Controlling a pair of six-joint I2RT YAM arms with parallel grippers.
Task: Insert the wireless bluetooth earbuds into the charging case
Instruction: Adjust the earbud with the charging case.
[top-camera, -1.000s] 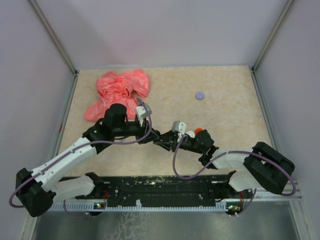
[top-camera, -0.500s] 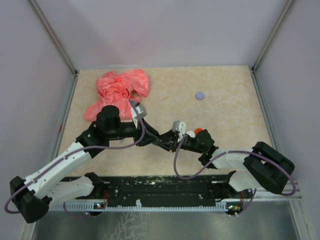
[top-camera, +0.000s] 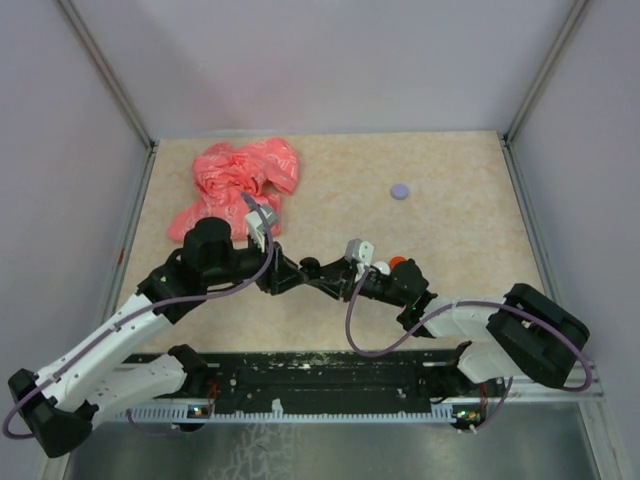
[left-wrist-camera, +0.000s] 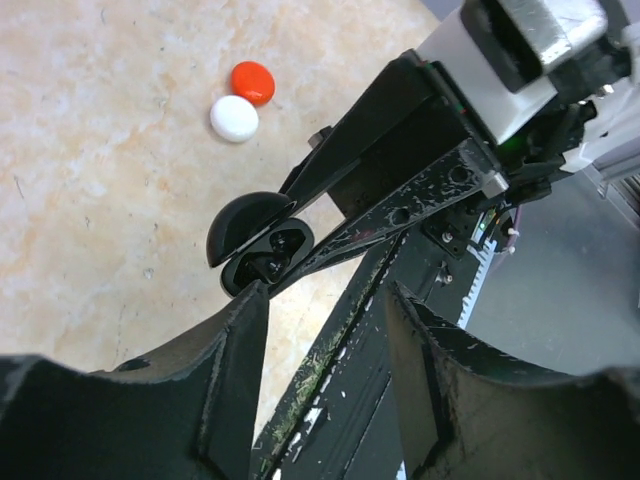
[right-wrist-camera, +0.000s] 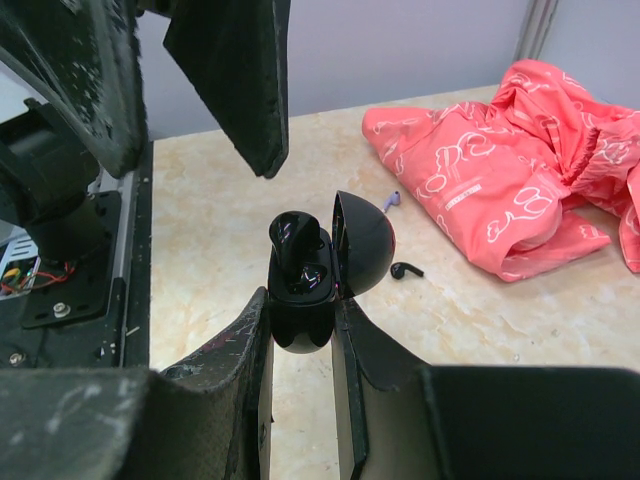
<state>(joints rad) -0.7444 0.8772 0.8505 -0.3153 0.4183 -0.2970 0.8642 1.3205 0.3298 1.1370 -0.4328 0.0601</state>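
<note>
My right gripper (right-wrist-camera: 300, 302) is shut on the black charging case (right-wrist-camera: 300, 325), held upright with its lid (right-wrist-camera: 362, 240) swung open. A black earbud (right-wrist-camera: 293, 238) sits in the case's left socket and sticks up a little. My left gripper (left-wrist-camera: 325, 300) is open and empty, just short of the case (left-wrist-camera: 262, 245); its fingers (right-wrist-camera: 232, 70) hang above the case in the right wrist view. Another black earbud (right-wrist-camera: 405, 269) lies on the table beyond the case. A pale purple earbud (right-wrist-camera: 391, 200) lies by the red cloth. The two grippers meet at mid-table (top-camera: 318, 274).
A crumpled red patterned cloth (top-camera: 240, 185) lies at the back left. A white disc (left-wrist-camera: 234, 118) and a red disc (left-wrist-camera: 252, 82) rest beside the right arm. A purple disc (top-camera: 400, 190) sits at the back right. The black base rail (top-camera: 330, 375) runs along the near edge.
My left gripper has opened and drawn back to the left, away from the case. The right gripper and the case have stayed put.
</note>
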